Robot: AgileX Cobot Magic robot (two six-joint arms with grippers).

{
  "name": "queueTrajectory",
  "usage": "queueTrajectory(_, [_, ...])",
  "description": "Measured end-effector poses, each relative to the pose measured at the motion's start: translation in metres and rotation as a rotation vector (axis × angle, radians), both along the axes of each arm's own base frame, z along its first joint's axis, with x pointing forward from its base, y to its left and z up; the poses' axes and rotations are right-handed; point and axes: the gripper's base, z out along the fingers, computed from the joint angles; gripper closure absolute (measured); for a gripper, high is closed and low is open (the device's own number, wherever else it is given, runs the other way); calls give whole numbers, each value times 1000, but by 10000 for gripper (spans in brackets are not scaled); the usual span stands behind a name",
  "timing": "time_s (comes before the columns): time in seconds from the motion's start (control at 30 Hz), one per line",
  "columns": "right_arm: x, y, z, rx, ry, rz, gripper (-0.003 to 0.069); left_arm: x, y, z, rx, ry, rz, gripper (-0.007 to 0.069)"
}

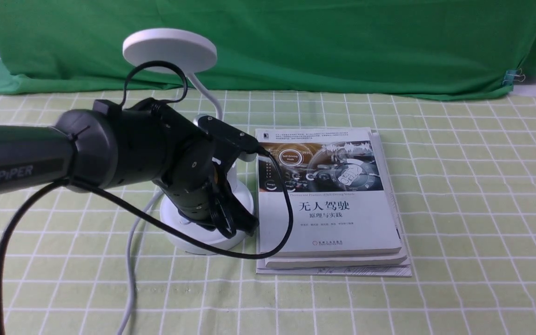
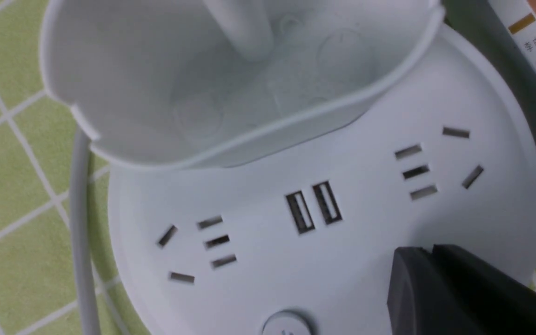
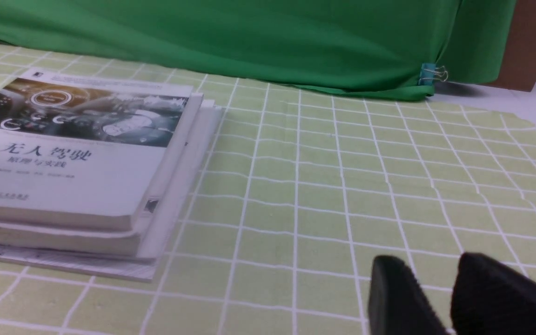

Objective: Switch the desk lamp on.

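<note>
The white desk lamp stands left of centre, its flat disc head (image 1: 169,50) raised on a thin curved neck. My left arm hides much of its round base (image 1: 203,242). My left gripper (image 1: 237,228) is shut and empty, pointing down at the front right of the base. In the left wrist view its closed tip (image 2: 428,253) sits just over the base top (image 2: 365,223), to the side of a round button (image 2: 287,323) at the picture's edge. The cup-shaped holder (image 2: 231,93) is behind the sockets. My right gripper (image 3: 431,260) is open and empty, low over the tablecloth.
A stack of books (image 1: 328,200) lies right beside the lamp base, and shows in the right wrist view (image 3: 72,163). The lamp's white cord (image 1: 130,260) runs toward the front edge. A green backdrop cloth (image 1: 342,42) hangs at the back with a clip (image 1: 512,77).
</note>
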Motion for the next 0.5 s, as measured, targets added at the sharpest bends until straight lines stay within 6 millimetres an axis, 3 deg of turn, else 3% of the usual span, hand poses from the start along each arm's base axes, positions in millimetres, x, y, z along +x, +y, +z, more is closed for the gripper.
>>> queueTrajectory(0.2, [0, 0, 0, 0, 0, 0, 417, -8, 6, 15, 13, 5, 20, 606])
queueTrajectory(0.43, [0, 0, 0, 0, 0, 0, 417, -44, 27, 80, -39, -86, 36, 606])
queueTrajectory(0.5, [0, 0, 0, 0, 0, 0, 417, -66, 38, 94, -77, -106, 46, 606])
